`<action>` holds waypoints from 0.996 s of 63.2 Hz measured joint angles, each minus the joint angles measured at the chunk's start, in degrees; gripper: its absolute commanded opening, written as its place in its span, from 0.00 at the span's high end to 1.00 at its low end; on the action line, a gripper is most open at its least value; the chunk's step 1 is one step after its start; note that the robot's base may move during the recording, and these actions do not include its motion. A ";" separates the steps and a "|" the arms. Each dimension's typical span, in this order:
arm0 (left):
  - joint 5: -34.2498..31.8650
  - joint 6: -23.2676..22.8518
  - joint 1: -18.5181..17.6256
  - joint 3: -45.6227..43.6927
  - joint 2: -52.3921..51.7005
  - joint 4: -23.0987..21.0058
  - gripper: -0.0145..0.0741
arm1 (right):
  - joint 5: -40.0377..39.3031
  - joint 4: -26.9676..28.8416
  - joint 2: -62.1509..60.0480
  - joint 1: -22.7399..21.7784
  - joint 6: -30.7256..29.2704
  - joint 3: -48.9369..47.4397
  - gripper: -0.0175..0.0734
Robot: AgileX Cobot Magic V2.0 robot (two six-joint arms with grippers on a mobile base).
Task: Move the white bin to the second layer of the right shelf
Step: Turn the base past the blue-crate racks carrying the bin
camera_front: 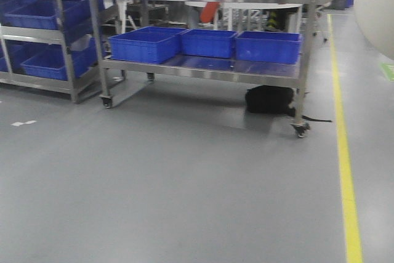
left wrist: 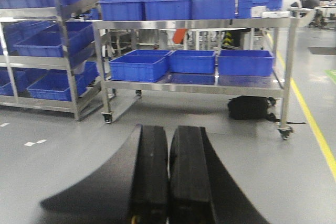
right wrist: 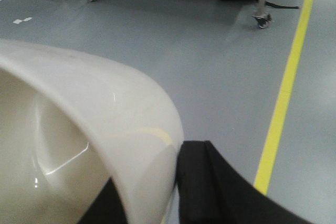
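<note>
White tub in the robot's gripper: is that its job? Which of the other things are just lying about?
Job in hand:
white bin, clamped at its rim by the right gripper.

Just lying about:
blue crates on the steel trolley; black bag on the floor under it; yellow floor line; left gripper, shut and empty.

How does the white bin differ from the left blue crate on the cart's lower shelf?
The white bin is cream and round-walled; the blue crate is blue and box-shaped. The white bin is clamped by the right gripper; the blue crate rests on the lower shelf. Both are open-topped.
</note>
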 measured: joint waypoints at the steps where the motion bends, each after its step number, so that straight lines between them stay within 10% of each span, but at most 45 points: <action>1: 0.00 0.00 0.00 0.00 0.00 0.00 0.74 | 0.00 0.00 0.00 0.00 0.00 0.00 0.75; 63: 0.00 0.00 0.00 0.00 0.00 0.00 0.74 | -0.04 0.00 0.00 0.00 0.00 0.00 0.75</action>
